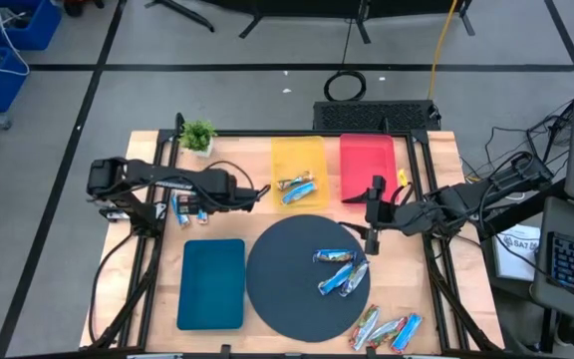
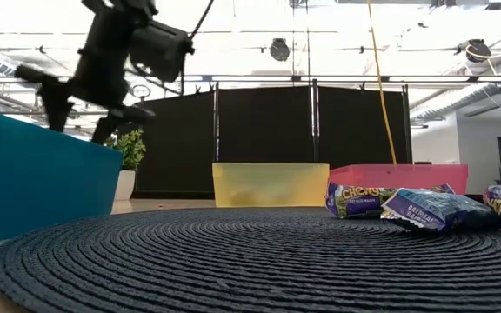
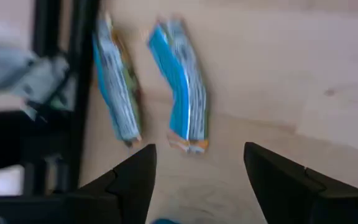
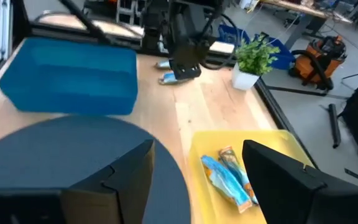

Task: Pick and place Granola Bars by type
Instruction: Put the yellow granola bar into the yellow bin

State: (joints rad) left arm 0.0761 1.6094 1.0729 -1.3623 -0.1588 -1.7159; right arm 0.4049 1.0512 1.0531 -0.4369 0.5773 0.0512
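Two blue foil granola bars (image 3: 166,87) lie flat on the wood by the table's left edge (image 1: 187,209). My left gripper (image 3: 197,168) hovers open just above them (image 1: 195,202), touching nothing. Two more bars (image 1: 297,187) lie in the yellow tray (image 4: 229,177). Three rest on the round dark mat (image 1: 339,269), also seen in the low view (image 2: 424,207). Several lie at the table's near right corner (image 1: 387,329). My right gripper (image 4: 197,168) is open and empty, at the mat's far right rim below the red tray (image 1: 374,214).
A yellow tray (image 1: 299,160) and a red tray (image 1: 367,165) sit at the far side, and a teal tray (image 1: 212,282) at the near left. The round dark mat (image 1: 287,289) fills the middle. A small potted plant (image 1: 197,137) stands at the far left corner. Black frame rails edge the table.
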